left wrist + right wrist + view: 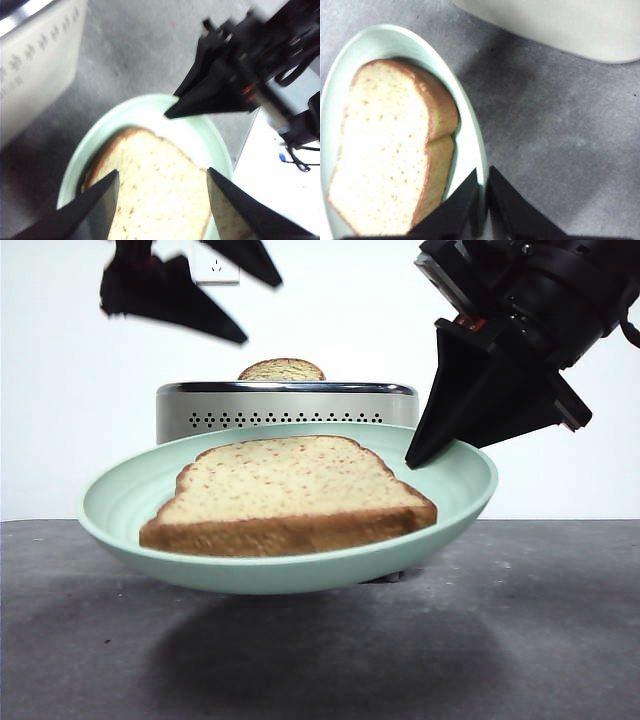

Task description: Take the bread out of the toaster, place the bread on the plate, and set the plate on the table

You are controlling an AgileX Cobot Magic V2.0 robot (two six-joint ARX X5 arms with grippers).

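Front view: right hand (412, 460) pinches the plate (130, 525) rim, plate hanging directly above the surface (560, 640); left hand (162, 187) open, empty.

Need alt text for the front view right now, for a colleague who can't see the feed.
The right gripper holds the pale green plate by its rim, lifted above the table, with the bread lying flat on it. Behind stands the toaster with a second slice poking out; the left gripper hangs open above.

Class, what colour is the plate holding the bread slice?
Pale mint green plate; clearest in the front view.
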